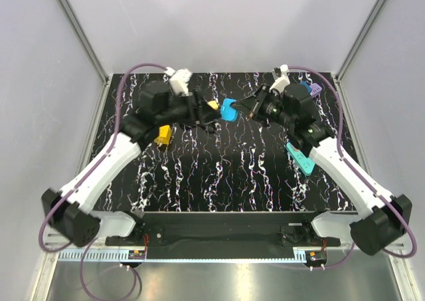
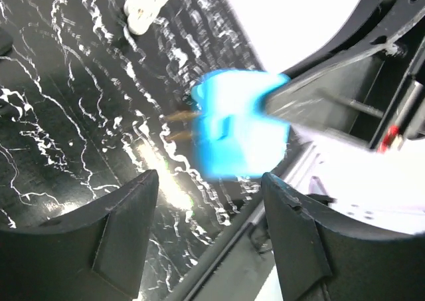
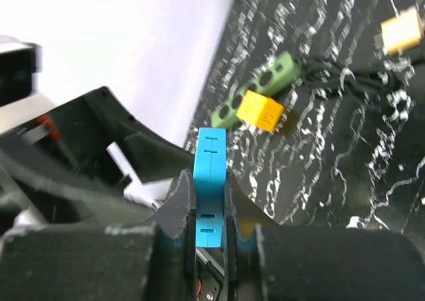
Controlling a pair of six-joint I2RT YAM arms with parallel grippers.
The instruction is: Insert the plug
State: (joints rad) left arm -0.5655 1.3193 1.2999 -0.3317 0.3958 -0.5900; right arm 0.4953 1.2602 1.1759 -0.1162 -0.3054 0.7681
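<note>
**Plug pinched in my right gripper, left gripper open beside it**

The blue plug (image 3: 211, 181) is clamped between my right gripper's (image 3: 210, 211) fingers, standing on edge between the pads with its upper part sticking out past the fingertips. From above, the plug (image 1: 229, 109) sits over the far middle of the table (image 1: 232, 175), between my two grippers. In the left wrist view its two brass prongs (image 2: 180, 125) point left, away from the right finger that grips it. My left gripper (image 2: 209, 198) is spread wide with nothing between its fingers; the plug lies just beyond their tips, not touching them. Past the plug, in the right wrist view, a green strip (image 3: 265, 78) lies on the table with a yellow plug (image 3: 261, 109) beside it.
</note>
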